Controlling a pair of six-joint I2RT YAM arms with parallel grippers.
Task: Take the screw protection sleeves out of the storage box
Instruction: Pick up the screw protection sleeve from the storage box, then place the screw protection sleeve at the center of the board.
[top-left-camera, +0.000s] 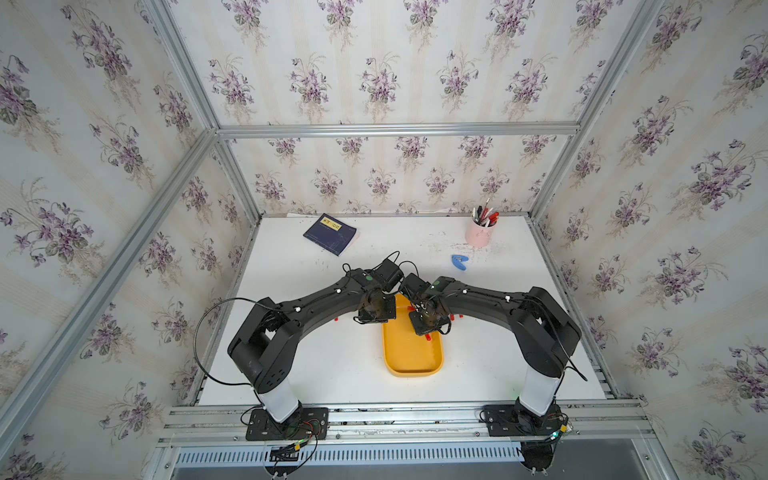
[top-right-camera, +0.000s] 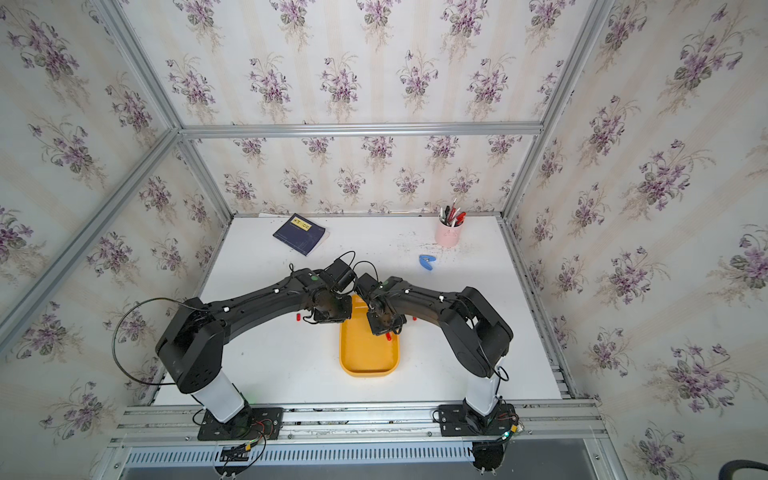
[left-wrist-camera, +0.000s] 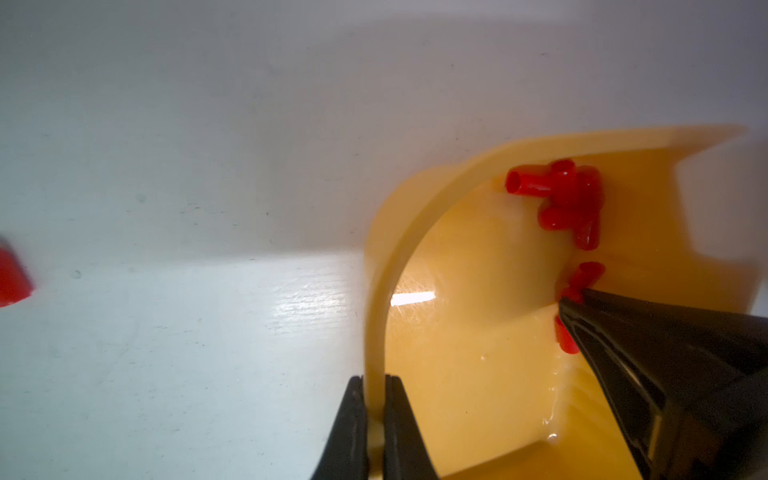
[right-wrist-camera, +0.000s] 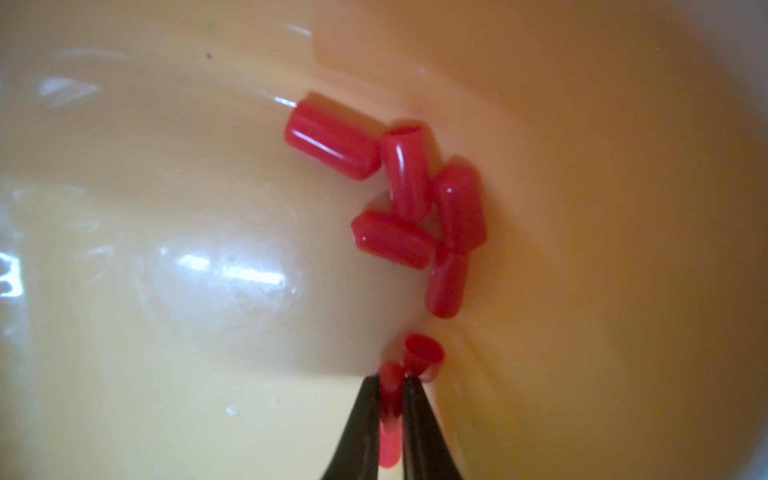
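Your left gripper (left-wrist-camera: 375, 399) is clenched on the wall of the storage box (left-wrist-camera: 380, 291). One finger stands inside the rim and one outside, and the yellow plastic fills the narrow gap between them. Your right gripper (right-wrist-camera: 390, 380) is nipped almost fully together on one held sleeve (right-wrist-camera: 391, 395), a red cylinder lying lengthwise between the two black fingertips. This grip is low over the box floor, close to where the floor curves up into the wall. An upright sleeve (right-wrist-camera: 422, 355) stands just beside those fingertips, its open mouth toward the wrist camera; whether it touches them cannot be told. A little farther along the same curve lies a cluster of five sleeves (right-wrist-camera: 415, 208), packed against one another at mixed angles; it also shows in the left wrist view (left-wrist-camera: 561, 199). In both top views the wrists hide the jaws, and both arms meet over the far end of the storage box (top-left-camera: 411, 365) (top-right-camera: 368, 361). One more inside sleeve (top-left-camera: 427, 338) lies inside the box by the wall on the right arm's side. Outside the box, loose sleeves rest on the white table (top-left-camera: 332, 365): one on the left arm's side (top-left-camera: 337, 319) and at least one on the right arm's side (top-left-camera: 459, 316).
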